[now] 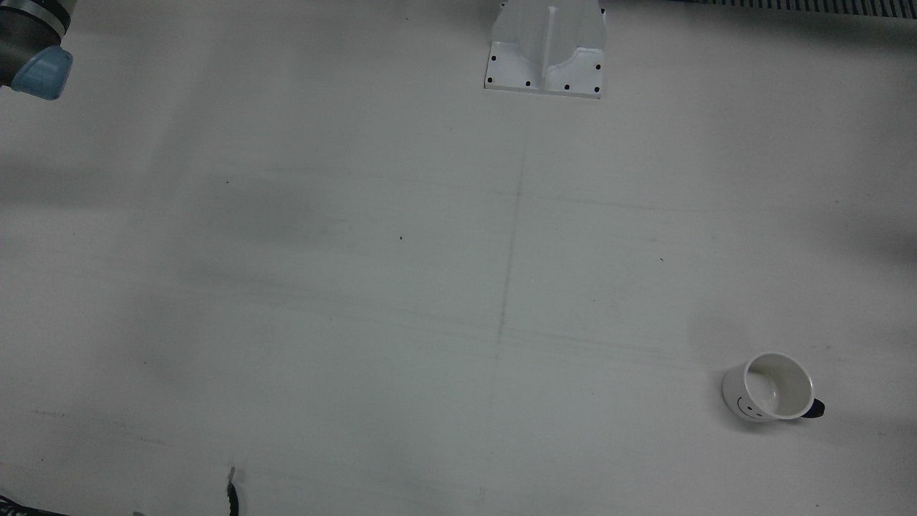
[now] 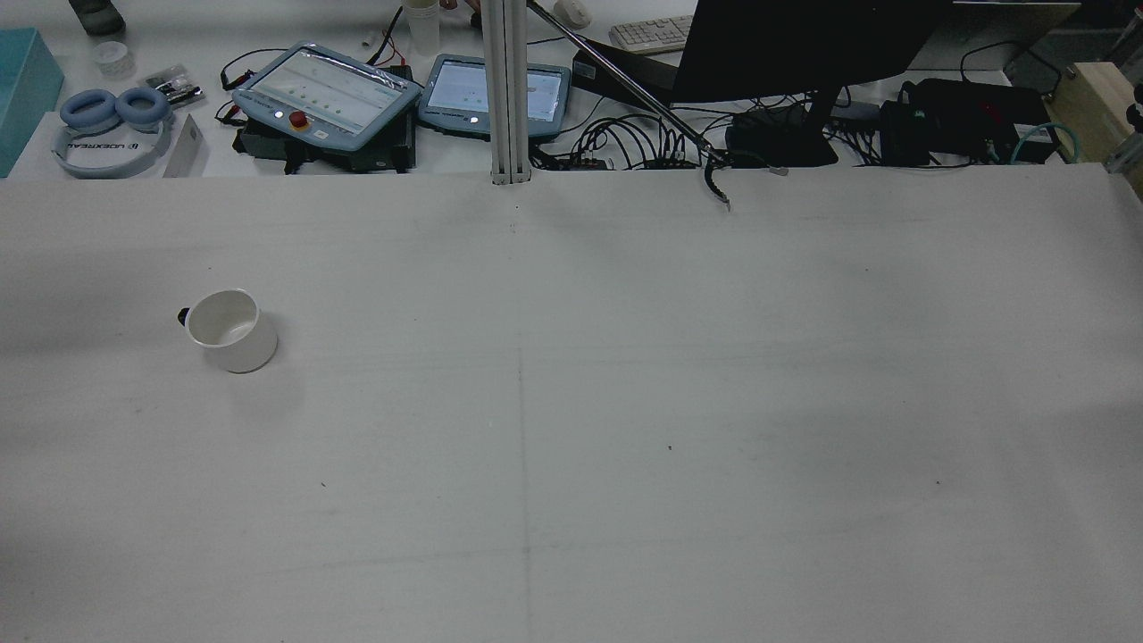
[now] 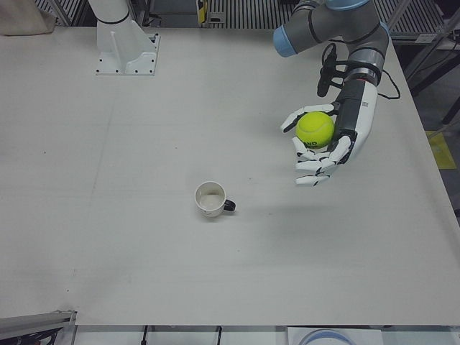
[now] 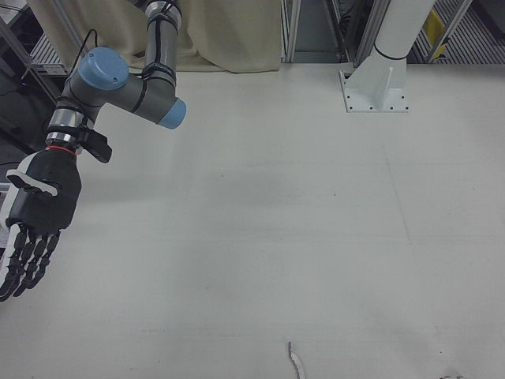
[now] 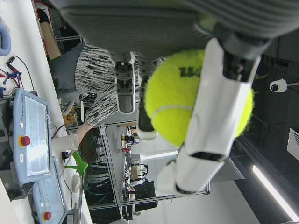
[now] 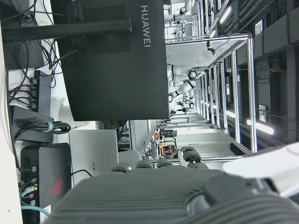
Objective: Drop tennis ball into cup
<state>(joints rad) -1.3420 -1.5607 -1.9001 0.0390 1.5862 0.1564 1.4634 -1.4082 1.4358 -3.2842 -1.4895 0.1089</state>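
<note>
a robotics laboratory or test station. the work surface is a large plain white counter [image 2: 625, 402] with a white bolted arm pedestal [image 1: 546, 54] fixed to it. two grey industrial arms with blue joint caps [image 4: 118, 87] stand at the station. behind the counter, the rear view shows two teach pendants with screens and red stop buttons [image 2: 326, 94], a dark monitor [image 2: 804, 40], a keyboard [image 2: 652, 33], tangled cables [image 2: 625, 143], blue headphones [image 2: 112, 125] and an aluminium profile post [image 2: 509, 89]. the right hand view shows a long hall with framed bays, ceiling light strips [image 6: 261, 126] and further white robot arms [image 6: 180, 79].
</note>
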